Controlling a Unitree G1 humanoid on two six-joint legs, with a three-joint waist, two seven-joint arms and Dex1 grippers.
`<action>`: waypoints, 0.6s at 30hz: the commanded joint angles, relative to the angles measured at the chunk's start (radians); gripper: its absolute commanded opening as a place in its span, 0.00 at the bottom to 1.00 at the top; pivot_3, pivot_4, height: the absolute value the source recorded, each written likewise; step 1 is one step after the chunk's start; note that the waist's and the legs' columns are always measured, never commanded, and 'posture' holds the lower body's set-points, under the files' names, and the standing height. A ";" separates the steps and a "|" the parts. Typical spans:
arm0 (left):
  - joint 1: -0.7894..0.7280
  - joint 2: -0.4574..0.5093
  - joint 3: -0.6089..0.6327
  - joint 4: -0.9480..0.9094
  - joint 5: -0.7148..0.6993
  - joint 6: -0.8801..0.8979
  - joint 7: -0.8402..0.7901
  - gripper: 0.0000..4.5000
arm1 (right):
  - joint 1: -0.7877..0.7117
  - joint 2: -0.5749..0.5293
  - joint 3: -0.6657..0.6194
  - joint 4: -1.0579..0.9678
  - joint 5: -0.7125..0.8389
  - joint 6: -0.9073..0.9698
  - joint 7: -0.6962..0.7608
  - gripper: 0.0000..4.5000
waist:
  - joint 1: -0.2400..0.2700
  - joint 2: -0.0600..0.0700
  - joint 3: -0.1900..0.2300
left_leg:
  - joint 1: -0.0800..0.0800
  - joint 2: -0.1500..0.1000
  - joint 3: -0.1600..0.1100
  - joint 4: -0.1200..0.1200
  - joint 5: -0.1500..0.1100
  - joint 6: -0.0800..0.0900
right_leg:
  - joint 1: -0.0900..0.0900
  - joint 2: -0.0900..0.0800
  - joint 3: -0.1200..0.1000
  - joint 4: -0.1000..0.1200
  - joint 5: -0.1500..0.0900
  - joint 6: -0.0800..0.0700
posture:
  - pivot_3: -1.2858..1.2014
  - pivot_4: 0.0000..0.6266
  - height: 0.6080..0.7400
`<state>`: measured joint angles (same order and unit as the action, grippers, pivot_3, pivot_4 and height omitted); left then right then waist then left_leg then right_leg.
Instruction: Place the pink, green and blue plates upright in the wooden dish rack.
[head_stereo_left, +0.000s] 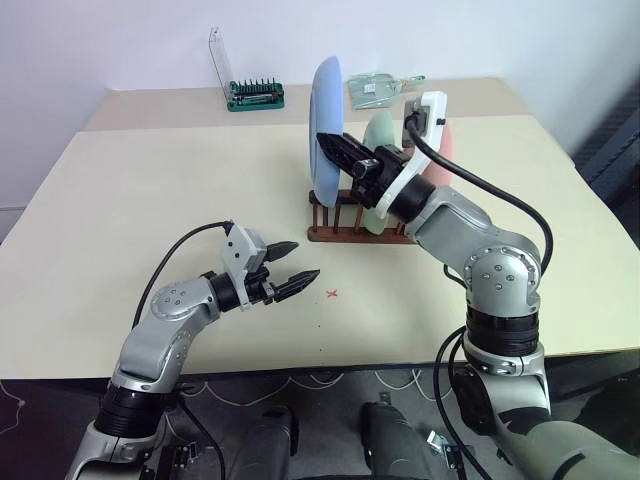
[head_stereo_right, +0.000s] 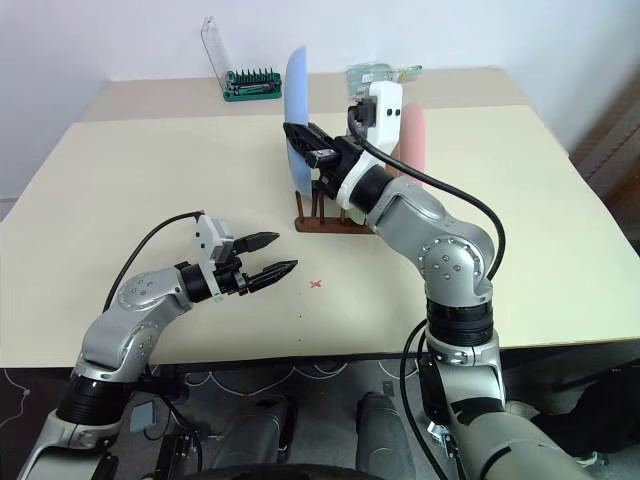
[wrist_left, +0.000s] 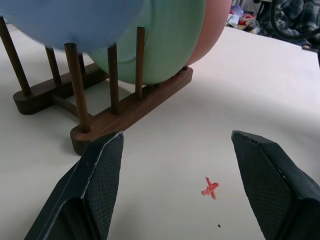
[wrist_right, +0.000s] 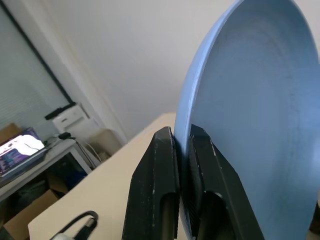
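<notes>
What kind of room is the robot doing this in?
Probably a lab or office, not a kitchen: the dish rack sits on a plain beige table by a tool holder, and the right wrist view shows a computer screen.

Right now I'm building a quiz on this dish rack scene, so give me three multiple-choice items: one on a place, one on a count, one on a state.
1. Where is the blue plate?
A. flat on the table
B. upright over the wooden dish rack
C. beside the tool holder

2. How many plates stand at the rack?
A. one
B. two
C. three

3. How is the left gripper?
A. open, holding nothing
B. shut on a plate
C. shut on a peg

Answers:
1 B: the right gripper pinches its rim above the rack's near end.
2 C: blue, green plate and pink plate.
3 A: its fingers stand apart over the table.
</notes>
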<state>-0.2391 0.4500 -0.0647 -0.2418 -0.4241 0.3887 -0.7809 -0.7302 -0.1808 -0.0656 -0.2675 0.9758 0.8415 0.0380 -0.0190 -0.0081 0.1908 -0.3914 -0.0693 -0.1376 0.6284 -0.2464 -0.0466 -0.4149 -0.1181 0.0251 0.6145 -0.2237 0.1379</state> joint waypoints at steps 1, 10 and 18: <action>-0.001 0.007 0.014 -0.037 -0.008 0.000 0.002 0.79 | -0.013 0.016 -0.025 0.009 -0.008 0.023 -0.048 0.03 | 0.000 0.000 0.000 | 0.000 0.000 0.000 0.000 0.000 0.000 | 0.000 0.000 0.000 0.000 0.000 0.000 | 0.52 0.24 1.00; 0.001 0.008 0.015 -0.043 -0.010 0.005 0.005 0.79 | -0.030 0.044 -0.059 0.052 -0.014 0.058 -0.089 0.17 | 0.000 0.000 0.000 | 0.000 0.000 0.000 0.000 0.000 0.000 | 0.000 0.000 0.000 0.000 0.000 0.000 | 0.52 0.24 1.00; 0.003 0.007 0.016 -0.054 -0.011 0.016 0.011 0.79 | -0.056 -0.010 0.004 -0.020 -0.092 0.036 -0.015 0.65 | -0.001 0.000 0.000 | 0.000 0.000 0.000 0.000 0.000 0.000 | 0.000 0.000 0.000 0.000 0.000 0.000 | 0.52 0.24 1.00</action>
<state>-0.2384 0.4517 -0.0641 -0.2539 -0.4250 0.4065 -0.7731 -0.7470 -0.1756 -0.0794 -0.2179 0.9119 0.9071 -0.0138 -0.0201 -0.0078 0.1910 -0.3915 -0.0693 -0.1375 0.6283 -0.2464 -0.0466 -0.4152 -0.1180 0.0251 0.6145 -0.2237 0.1380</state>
